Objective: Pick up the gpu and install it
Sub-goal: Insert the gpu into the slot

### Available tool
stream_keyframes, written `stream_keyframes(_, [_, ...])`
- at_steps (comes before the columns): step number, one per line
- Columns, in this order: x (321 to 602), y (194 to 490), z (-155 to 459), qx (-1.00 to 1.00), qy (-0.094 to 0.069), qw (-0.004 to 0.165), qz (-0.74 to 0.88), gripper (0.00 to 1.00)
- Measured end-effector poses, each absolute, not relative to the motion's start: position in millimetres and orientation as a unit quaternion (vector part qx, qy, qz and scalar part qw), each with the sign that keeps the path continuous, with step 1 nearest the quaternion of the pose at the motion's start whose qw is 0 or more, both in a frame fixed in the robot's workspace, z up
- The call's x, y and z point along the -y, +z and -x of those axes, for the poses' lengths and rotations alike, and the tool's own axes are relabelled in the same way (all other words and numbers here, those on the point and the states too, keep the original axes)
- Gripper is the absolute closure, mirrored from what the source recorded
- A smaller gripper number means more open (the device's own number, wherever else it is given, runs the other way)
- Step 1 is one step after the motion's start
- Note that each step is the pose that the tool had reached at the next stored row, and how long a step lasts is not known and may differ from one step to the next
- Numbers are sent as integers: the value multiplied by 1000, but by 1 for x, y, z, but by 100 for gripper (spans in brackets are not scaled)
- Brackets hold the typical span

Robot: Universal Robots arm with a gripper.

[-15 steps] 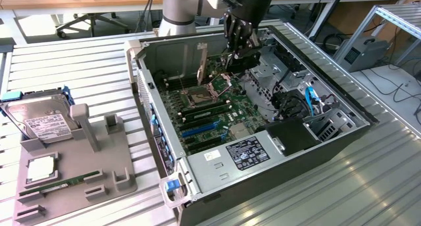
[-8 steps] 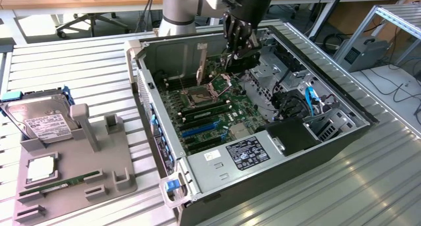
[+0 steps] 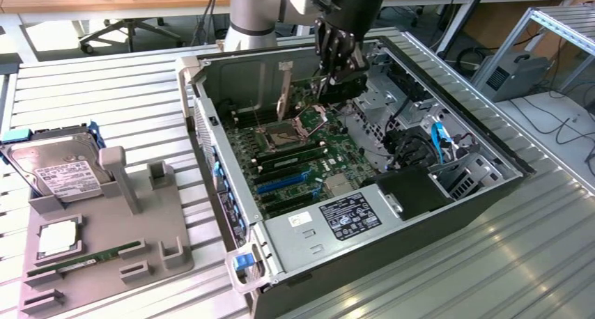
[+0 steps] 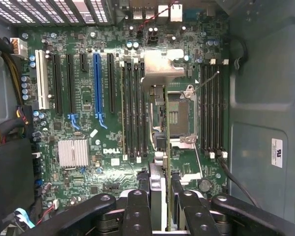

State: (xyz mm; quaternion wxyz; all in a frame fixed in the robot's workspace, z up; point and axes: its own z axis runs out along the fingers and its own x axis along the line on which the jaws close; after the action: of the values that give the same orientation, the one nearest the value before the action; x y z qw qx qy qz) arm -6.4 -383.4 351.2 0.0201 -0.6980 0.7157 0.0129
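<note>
The gpu hangs edge-on between my fingers, which are clamped on its two faces. Its silvery bracket is at the far end. It sits inside the open computer case, above the motherboard, over the memory slots beside the CPU socket and well apart from the blue expansion slot. I judge the card light and stiff but fragile. It is best held by the bare board edges, clear of chips and contacts. The hard drive stands in the grey holder tray.
</note>
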Motion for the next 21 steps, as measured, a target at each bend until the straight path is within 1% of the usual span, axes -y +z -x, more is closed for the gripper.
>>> stream_keyframes(21, [388,351,11,-716,13,20,698,73])
